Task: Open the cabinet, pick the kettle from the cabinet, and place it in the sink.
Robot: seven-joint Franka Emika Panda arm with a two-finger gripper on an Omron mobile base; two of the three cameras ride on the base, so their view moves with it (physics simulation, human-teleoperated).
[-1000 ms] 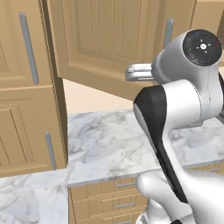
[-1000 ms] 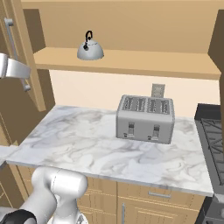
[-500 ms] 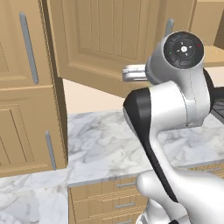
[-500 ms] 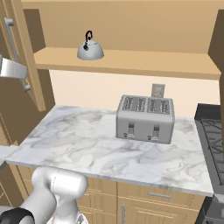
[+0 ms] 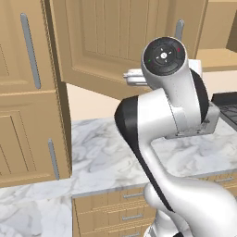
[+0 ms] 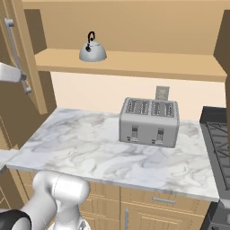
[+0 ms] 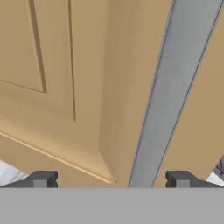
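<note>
Cabinet (image 5: 115, 44) door is swung out wide, its grey bar handle (image 7: 175, 92) running between the two finger tips in the hand view, and the kettle (image 6: 92, 49) sits upright on the cabinet shelf (image 6: 134, 63), exposed, well above the bench (image 6: 103, 152) and left of the toaster (image 6: 149, 121). The sink is out of frame, so the place step is far off; I judge the open step about done and the reach for the kettle next. Risks: the handle lies right between the tips, so pulling the hand sideways instead of straight back could snag the bar and drag the door partway shut or jolt it; the open door hangs close by the arm in the left base view, so a wide swing toward the shelf may clip the door edge; the kettle is domed and smooth with a thin black loop on top, so a grab on the body could slip and knock it off the shelf onto the toaster or the bench; the shelf has cabinet above it, so a top-down approach looks cramped. The gripper (image 7: 111, 179) has its jaws spread wide, the tips well apart on either side of the handle with visible gap both sides, pinching nothing; whether a tip brushes the door face I cannot tell.
</note>
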